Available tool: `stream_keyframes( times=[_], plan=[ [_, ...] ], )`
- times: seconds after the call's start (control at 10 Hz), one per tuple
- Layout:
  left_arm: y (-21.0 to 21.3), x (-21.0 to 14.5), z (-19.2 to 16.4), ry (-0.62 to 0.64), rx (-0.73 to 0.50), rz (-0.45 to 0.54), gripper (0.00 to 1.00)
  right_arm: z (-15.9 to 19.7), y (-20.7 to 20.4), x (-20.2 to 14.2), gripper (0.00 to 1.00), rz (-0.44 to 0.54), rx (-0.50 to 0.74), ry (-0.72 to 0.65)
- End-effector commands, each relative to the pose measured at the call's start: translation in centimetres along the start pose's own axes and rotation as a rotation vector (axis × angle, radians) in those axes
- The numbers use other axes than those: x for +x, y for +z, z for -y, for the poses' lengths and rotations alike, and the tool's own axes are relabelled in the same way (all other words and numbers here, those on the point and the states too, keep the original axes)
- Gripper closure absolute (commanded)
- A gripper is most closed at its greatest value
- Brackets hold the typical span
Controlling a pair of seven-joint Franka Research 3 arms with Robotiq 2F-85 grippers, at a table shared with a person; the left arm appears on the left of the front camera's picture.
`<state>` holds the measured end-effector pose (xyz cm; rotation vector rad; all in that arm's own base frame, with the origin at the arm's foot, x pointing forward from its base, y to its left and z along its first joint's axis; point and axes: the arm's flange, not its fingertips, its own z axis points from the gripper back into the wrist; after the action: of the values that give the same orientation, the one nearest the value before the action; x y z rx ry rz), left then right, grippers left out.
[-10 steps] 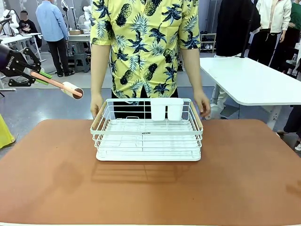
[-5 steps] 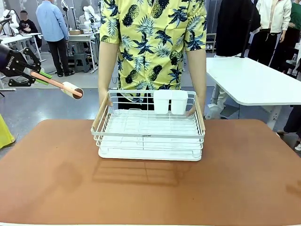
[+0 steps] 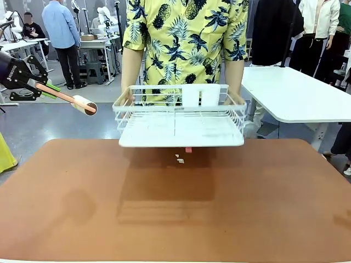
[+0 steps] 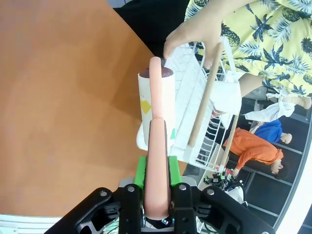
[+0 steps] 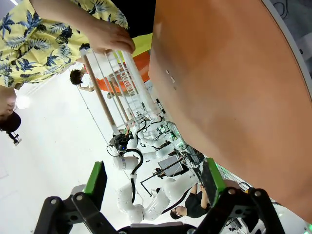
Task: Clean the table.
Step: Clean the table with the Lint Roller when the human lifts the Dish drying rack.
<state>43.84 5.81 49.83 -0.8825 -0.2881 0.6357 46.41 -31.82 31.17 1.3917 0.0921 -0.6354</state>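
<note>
Green pads (image 4: 140, 170) on your left gripper (image 4: 157, 170) are clamped tight on the pink handle of the lint roller (image 4: 145, 105). The roll sticks out ahead of the fingers, up in the air off the left edge of the table (image 3: 247, 208). Your right gripper (image 5: 153, 183) hangs with its 2 fingers wide apart and nothing between them.

The person's 2 hands (image 3: 127, 97) hold the white wire rack (image 3: 181, 118) up off the top, above its far middle part. Under it lie a few small scraps (image 3: 180, 159), pale bits, near the far edge. That patch looks like your job.

Keep the clamp as it is and bring the roll across low. Lay it flat so its whole length touches the top, then roll straight over the scraps with light, even pressure. Stay below and clear of the rack and the hands, or wait until they are out of the way, since the rack hangs right over the spot.

The reddish-brown top is matte and flat, so the roll should turn freely. Past it are a grey floor, a white table (image 3: 296, 93) on the right and other people standing farther back.
</note>
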Motion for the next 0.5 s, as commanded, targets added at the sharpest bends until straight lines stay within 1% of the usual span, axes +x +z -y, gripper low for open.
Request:
stream_keyframes(
  times=[0.0,0.4],
  plan=[
    [0.09,-0.12,0.15,0.008,0.007,0.002,0.91,-0.04,0.02,-0.22,0.00,-0.001,-0.006,0.007],
    [0.09,-0.12,0.15,0.008,0.007,0.002,0.91,-0.04,0.02,-0.22,0.00,-0.001,-0.006,0.007]
  ],
)
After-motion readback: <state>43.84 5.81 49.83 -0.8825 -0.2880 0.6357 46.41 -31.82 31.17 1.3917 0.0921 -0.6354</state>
